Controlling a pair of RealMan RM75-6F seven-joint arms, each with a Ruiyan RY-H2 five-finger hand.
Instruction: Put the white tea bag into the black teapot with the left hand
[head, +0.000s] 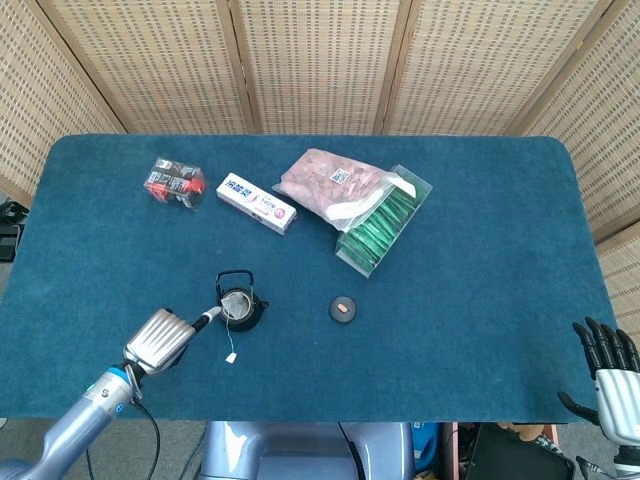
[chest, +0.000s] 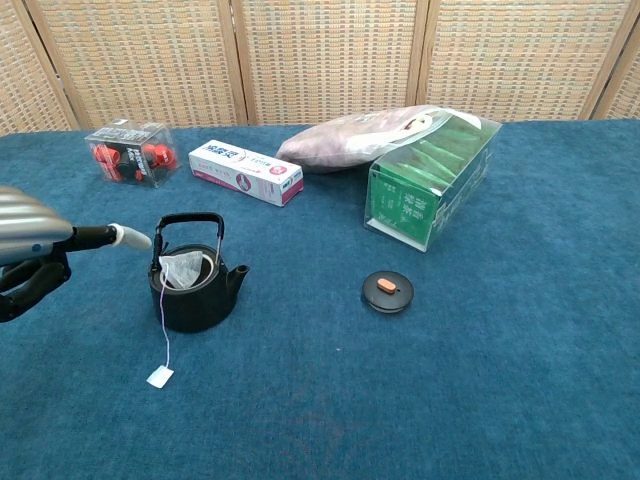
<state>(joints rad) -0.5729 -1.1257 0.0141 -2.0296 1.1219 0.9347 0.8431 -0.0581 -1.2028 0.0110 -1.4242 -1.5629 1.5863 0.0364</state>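
Note:
The black teapot stands upright at the table's front left, lid off. The white tea bag sits in its mouth. Its string hangs over the rim, and the paper tag lies on the cloth in front. My left hand hovers just left of the pot and holds nothing. One finger points at the pot's handle, the others are curled in. My right hand hangs off the table's front right corner with fingers spread; only the head view shows it.
The teapot's round black lid lies right of the pot. Along the back stand a clear box of red items, a white and pink carton, a pink bag and a clear box of green packets.

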